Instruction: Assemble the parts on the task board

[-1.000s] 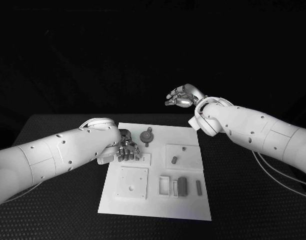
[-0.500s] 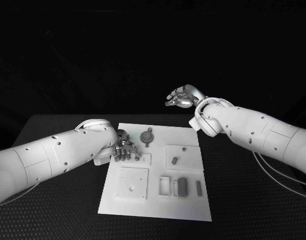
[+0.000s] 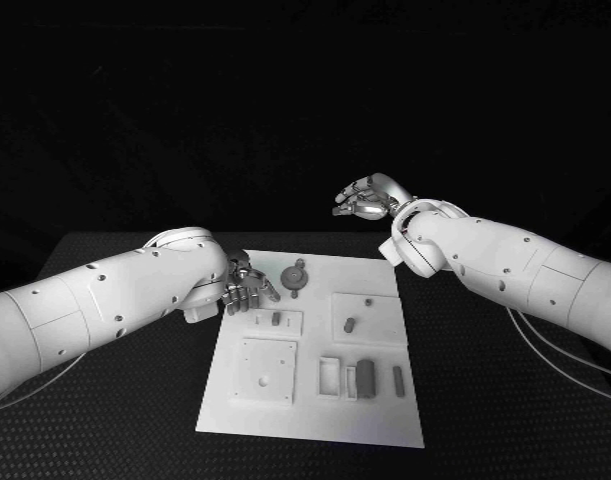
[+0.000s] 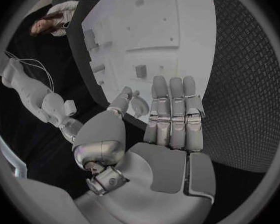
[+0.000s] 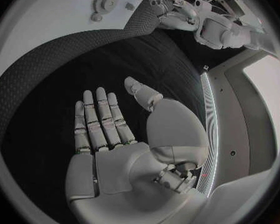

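The white task board (image 3: 320, 410) lies in the middle of the black table. On it are a round geared part (image 3: 294, 273), a small peg (image 3: 275, 320) on a little square plate, another peg (image 3: 348, 322) in a square recess, and a dark block (image 3: 366, 375) in the near row. My left hand (image 3: 248, 290) hovers over the board's far left corner, fingers bent, holding nothing; the left wrist view shows the same hand (image 4: 168, 119) pointing down at the board (image 4: 159, 25). My right hand (image 3: 370, 197) is raised beyond the table's far edge, its palm (image 5: 115, 134) empty.
A square plate with small holes (image 3: 265, 368) and a thin bar (image 3: 399, 376) lie on the board's near half. Bare black table (image 3: 507, 400) runs along both sides of the board. The right wrist view shows the board's geared part (image 5: 105, 0) far from the hand.
My left hand has lifted off the little square plate and drawn back toward the board's far left corner, uncovering the small peg. The right hand has barely shifted.
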{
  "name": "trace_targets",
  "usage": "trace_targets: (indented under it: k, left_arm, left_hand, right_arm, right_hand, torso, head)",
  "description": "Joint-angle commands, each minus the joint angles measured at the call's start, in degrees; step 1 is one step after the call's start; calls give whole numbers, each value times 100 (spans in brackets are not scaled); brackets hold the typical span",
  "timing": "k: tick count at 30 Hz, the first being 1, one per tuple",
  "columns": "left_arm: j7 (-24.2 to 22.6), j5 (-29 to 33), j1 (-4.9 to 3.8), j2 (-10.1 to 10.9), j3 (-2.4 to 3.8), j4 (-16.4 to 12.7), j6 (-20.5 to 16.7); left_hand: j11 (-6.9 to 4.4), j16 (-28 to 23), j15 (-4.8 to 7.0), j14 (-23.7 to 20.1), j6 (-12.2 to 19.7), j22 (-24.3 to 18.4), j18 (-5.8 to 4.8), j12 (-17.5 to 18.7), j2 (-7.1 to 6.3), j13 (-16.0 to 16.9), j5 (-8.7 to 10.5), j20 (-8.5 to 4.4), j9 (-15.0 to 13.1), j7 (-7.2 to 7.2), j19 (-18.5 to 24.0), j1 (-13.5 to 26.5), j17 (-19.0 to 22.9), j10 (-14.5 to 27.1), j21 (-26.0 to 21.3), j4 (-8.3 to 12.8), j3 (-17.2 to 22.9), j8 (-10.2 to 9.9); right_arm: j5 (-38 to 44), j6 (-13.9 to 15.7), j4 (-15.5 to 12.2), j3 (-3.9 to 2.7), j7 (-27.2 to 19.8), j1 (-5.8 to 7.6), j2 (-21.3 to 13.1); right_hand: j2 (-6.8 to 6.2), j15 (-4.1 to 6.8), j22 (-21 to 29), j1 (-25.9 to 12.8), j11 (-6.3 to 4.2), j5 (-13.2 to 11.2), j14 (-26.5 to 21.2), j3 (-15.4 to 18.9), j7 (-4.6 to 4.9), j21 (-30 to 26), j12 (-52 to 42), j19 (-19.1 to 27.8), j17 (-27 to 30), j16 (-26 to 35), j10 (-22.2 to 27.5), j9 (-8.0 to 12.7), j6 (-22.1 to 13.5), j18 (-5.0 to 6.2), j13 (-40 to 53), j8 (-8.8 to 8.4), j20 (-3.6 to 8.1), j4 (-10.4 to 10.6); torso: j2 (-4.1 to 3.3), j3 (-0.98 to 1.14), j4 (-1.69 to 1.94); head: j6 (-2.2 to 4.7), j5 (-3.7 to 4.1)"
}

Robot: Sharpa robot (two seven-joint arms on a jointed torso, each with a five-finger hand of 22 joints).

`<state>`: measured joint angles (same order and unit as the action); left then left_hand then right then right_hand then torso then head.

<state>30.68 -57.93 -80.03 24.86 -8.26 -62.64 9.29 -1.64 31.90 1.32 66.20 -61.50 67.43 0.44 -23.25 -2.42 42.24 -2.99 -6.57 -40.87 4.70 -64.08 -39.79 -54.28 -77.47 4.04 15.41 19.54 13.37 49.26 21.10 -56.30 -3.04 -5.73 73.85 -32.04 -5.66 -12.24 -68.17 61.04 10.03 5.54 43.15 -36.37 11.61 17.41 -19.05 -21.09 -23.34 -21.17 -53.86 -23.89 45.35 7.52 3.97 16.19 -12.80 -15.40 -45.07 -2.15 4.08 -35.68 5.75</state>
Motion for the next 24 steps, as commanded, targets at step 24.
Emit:
trace_targets:
  k: [24]
  left_arm:
    - [-332,-125,-128,-409,69,1158,-875]
  left_hand:
    - [154,43,-98,-274,461,-115,15,-44,125,-67,-46,59,104,153,231,-180,174,332,-16,67,82,-197]
  right_arm:
    - [-32,-23,75,-2,-73,-7,10]
  right_hand:
    - [-32,11,-30,-28,30,-9,-29,20,55,-25,36,18,-20,25,12,14,-33,-112,-4,33,-5,24]
  torso:
    - [-13,4,-14]
  head:
    - [121,-85]
